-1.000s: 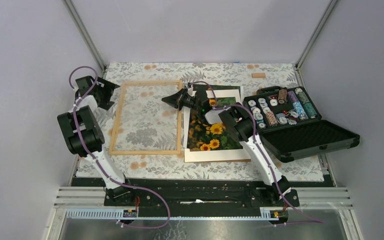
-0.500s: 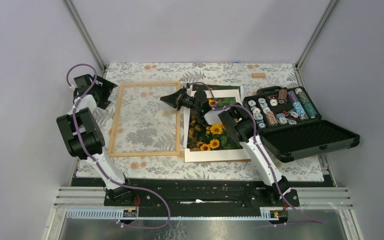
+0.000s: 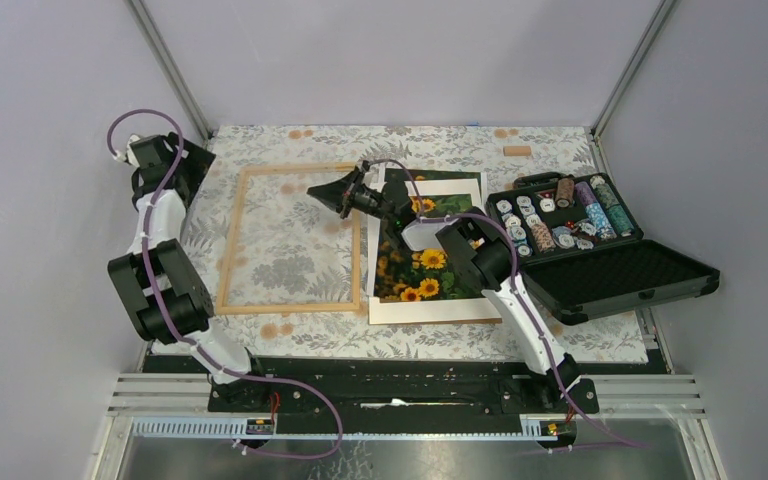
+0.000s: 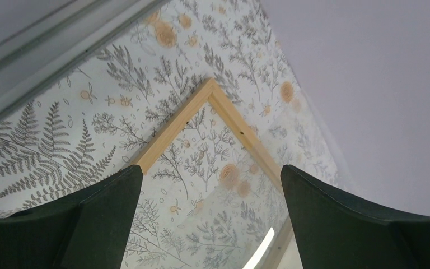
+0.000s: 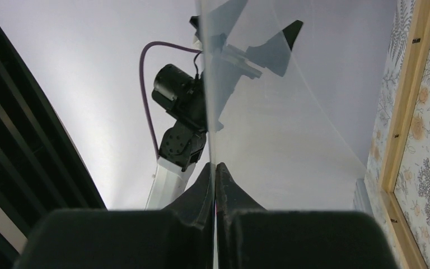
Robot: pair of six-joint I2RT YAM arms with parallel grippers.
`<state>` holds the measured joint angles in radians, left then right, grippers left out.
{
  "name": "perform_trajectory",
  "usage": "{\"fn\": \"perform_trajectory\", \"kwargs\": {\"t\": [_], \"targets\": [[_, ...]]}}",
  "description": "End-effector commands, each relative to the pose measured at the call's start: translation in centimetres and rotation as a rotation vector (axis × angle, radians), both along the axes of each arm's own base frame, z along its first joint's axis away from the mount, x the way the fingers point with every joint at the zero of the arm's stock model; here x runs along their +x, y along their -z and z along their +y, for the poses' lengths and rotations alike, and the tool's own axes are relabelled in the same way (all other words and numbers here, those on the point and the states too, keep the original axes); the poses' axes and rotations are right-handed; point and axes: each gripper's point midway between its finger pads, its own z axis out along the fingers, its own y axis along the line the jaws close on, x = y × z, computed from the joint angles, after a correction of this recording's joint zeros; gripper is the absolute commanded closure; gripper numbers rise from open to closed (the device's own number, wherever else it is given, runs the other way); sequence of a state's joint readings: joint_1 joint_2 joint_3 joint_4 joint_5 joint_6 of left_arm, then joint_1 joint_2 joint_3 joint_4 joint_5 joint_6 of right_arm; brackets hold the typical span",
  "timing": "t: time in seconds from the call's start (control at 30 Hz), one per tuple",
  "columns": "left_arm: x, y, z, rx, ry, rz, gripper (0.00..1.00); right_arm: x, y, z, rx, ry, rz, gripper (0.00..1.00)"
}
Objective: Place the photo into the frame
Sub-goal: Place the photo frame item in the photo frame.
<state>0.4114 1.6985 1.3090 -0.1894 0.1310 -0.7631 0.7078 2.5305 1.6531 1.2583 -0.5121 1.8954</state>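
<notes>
Vs. one second back: the left gripper point(image 3: 190, 168) is sitting further toward the far-left corner, having drawn away from the left rail of the frame point(image 3: 232, 240). Its arm is stretching up along the left wall. The right gripper point(image 3: 316, 190) is sitting only slightly further left, with its tip still over the inside of the frame, left of the right rail. Frame, photo and case are lying as before.

Pincers: the left fingers are standing wide apart with nothing between them. The left wrist view is showing the frame's far-left corner below the gap. The right fingers are pressing together on the edge of a thin clear sheet point(image 5: 269, 117), which is rising from the tips and mirroring the gripper.

The photo point(image 3: 425, 265) is lying flat on a white board point(image 3: 430, 310) just right of the frame and outside it, partly under the right arm.

Surface: a fern-and-flower tablecloth point(image 3: 410, 338) is covering the table, and plain grey walls point(image 3: 380, 60) are closing in three sides. A black case point(image 3: 610, 280) of chips is lying open at the right, and a small wooden block point(image 3: 517, 151) is lying near the far edge.

Edges: whether the board is touching the frame's right rail, cannot tell. Bare cloth is running along the near and far edges.
</notes>
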Motion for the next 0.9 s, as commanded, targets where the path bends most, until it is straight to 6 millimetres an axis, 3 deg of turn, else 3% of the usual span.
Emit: {"fn": "perform_trajectory", "kwargs": {"t": [0.0, 0.23, 0.4, 0.63, 0.87], "targets": [[0.1, -5.7, 1.4, 0.131, -0.039, -0.1, 0.01, -1.1, -4.0, 0.8, 0.09, -0.006, -0.033, 1.0], [-1.2, -9.7, 2.7, 0.241, -0.079, -0.112, 0.01, -0.5, -4.0, 1.9, 0.099, 0.009, 0.002, 1.0], [-2.1, -11.4, 3.7, 0.301, -0.121, -0.094, 0.01, 0.7, -0.7, 2.9, 0.015, 0.058, 0.036, 1.0], [-1.8, -10.1, 4.0, 0.273, -0.118, -0.068, 0.01, 2.9, 8.2, 2.6, -0.162, 0.103, 0.098, 1.0], [-0.5, -7.7, 3.2, 0.212, -0.068, -0.045, 0.01, 3.6, 12.4, 1.3, -0.295, 0.082, 0.103, 1.0]]}}
